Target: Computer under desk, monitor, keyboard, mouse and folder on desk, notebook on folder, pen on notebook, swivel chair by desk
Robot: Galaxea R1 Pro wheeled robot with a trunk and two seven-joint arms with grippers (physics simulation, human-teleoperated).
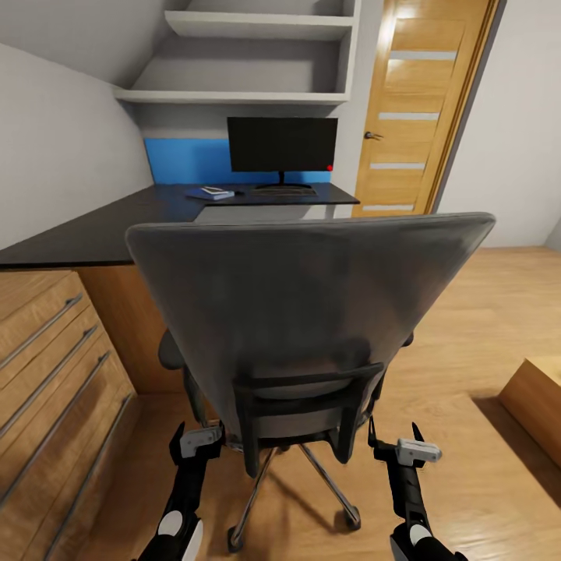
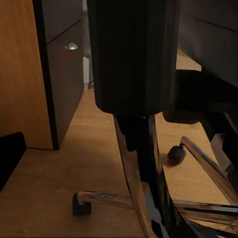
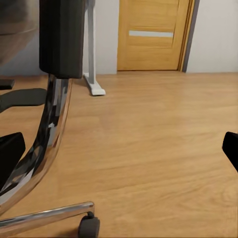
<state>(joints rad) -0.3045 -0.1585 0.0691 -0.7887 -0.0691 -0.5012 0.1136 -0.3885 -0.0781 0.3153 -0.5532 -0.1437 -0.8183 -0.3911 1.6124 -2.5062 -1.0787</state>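
Across the middle of the head view stands the swivel chair [image 1: 312, 312], its grey back turned to the camera and covering most of the frame; its metal base with casters is on the wooden floor [image 1: 483, 327] at the bottom centre. Behind it, from the left edge to the upper middle, runs the black tabletop [image 1: 117, 226] of the desk, with a blue back panel [image 1: 183, 160]. At the lower left is a light wooden drawer chest [image 1: 54, 374], and at the upper right a wooden door [image 1: 421, 109].

On the far part of the tabletop, upper centre, stands the monitor [image 1: 282, 144]. The keyboard [image 1: 284, 189] lies just in front of its base. Left of the keyboard lies the blue folder [image 1: 210, 192], with something small and pale on top that I cannot identify.

At the bottom, the left hand [image 1: 195, 442] is beside the chair's left side and the right hand [image 1: 409, 448] beside its right side. The right wrist view shows the dark fingertips [image 3: 230, 148] well apart, so that hand is spread; for the left hand I cannot tell.
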